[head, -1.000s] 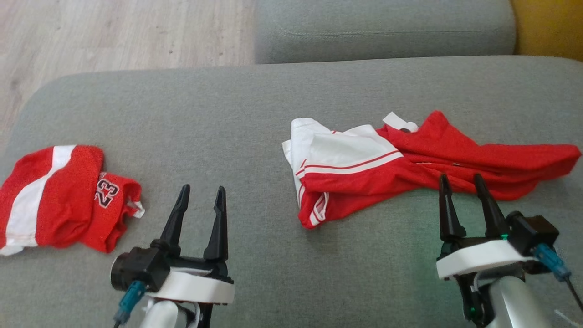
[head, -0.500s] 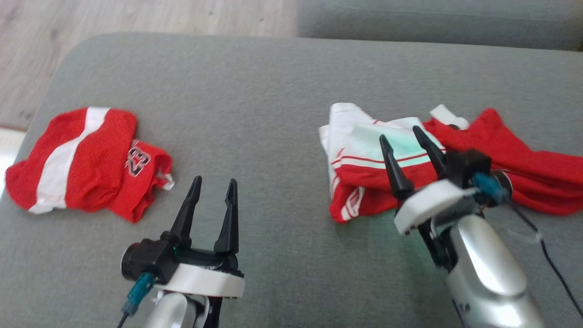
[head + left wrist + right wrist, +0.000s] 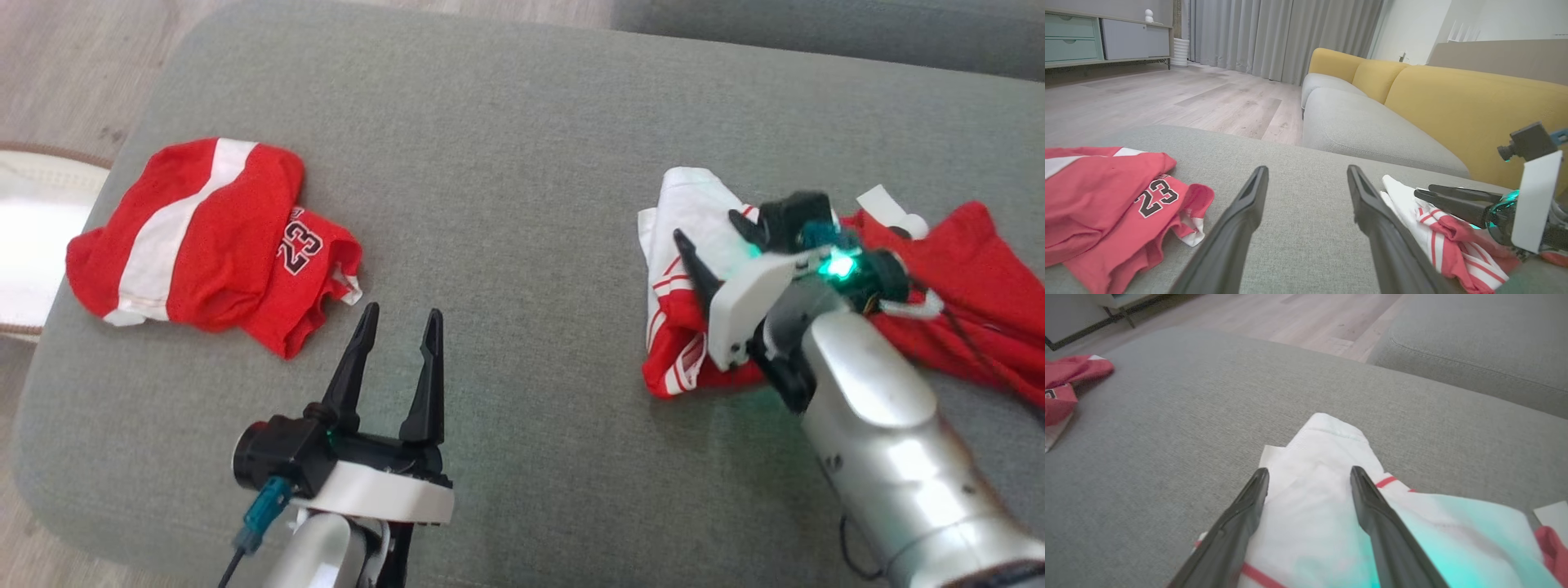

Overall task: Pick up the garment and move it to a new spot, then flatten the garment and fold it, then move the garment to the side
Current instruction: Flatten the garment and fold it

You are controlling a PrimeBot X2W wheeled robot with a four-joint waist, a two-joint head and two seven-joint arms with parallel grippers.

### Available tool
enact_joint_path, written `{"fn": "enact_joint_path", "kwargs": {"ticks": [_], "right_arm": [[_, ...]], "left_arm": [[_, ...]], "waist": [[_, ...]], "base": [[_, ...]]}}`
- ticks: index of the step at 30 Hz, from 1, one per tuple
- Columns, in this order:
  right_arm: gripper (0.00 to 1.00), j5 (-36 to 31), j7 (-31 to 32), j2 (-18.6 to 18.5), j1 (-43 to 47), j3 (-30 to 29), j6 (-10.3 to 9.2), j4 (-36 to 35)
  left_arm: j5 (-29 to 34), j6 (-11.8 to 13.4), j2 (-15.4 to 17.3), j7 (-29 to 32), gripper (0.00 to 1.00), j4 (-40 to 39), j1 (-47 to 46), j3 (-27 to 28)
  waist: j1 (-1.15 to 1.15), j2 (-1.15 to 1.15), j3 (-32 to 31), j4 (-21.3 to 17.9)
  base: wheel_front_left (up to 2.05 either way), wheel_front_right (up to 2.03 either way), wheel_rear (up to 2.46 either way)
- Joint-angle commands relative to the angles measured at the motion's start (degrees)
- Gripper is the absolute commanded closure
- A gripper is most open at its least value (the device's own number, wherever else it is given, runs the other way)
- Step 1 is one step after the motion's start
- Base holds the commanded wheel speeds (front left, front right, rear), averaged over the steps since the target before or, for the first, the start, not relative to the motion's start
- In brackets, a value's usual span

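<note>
The right gripper has come forward from the near side of the grey cushion and now hangs over the white end of the red-and-white garment, fingers turned leftward. The head camera has swung, so everything sits further right and higher.

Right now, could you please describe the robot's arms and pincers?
The left pincer and right pincer each have two long, tapered black fingers, a white collar, a teal cable plug and a silver forearm. A green light glows at the right wrist.
</note>
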Motion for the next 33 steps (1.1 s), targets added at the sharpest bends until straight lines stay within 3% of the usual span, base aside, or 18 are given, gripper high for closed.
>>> {"fn": "enact_joint_path", "kwargs": {"ticks": [1, 14, 15, 16, 24, 33], "right_arm": [[0.0, 0.4, 1.4, 0.5, -3.5, 1.4, 0.43, 0.2], [0.0, 3.5, 15.2, 1.0, -9.9, 9.9, 0.43, 14.6], [0.45, 4.4, 15.8, 1.0, -10.2, 10.3, 0.43, 15.1], [1.0, 5.1, 16.0, 0.8, -10.5, 10.8, 0.43, 15.3], [1.0, 8.1, 11.3, -3.3, -14.7, 11.1, 0.43, 16.4], [1.0, 6.9, -7.5, -6.5, -24.0, 2.7, 0.43, 18.6]], "left_arm": [[-0.7, 0.4, 0.0, -0.5, 0.0, -1.7, -2.0, 1.2], [-1.3, 0.6, 0.0, -0.5, 0.0, -1.8, -3.1, 0.3], [-1.5, 0.6, 0.0, -0.5, 0.0, -1.8, -3.2, 0.2], [-1.6, 0.7, 0.0, -0.5, 0.0, -1.8, -3.3, 0.0], [-2.6, 1.1, 0.0, -0.5, 0.0, -1.9, -3.6, -0.4], [-2.9, 1.3, 0.0, -0.5, 0.0, -2.1, -3.7, -0.4]], "waist": [[-0.01, 0.0, 0.4, 0.3], [-0.01, 0.0, 2.2, 2.0], [-0.01, 0.0, 2.3, 2.2], [-0.01, 0.0, 2.4, 2.4], [-0.01, 0.0, 3.2, 4.2], [-0.01, 0.0, 3.5, 5.0]], "base": [[0.0, 0.0, 0.0], [0.0, 0.0, 0.0], [0.0, 0.0, 0.0], [0.0, 0.0, 0.0], [0.0, 0.0, 0.0], [0.0, 0.0, 0.0]]}}
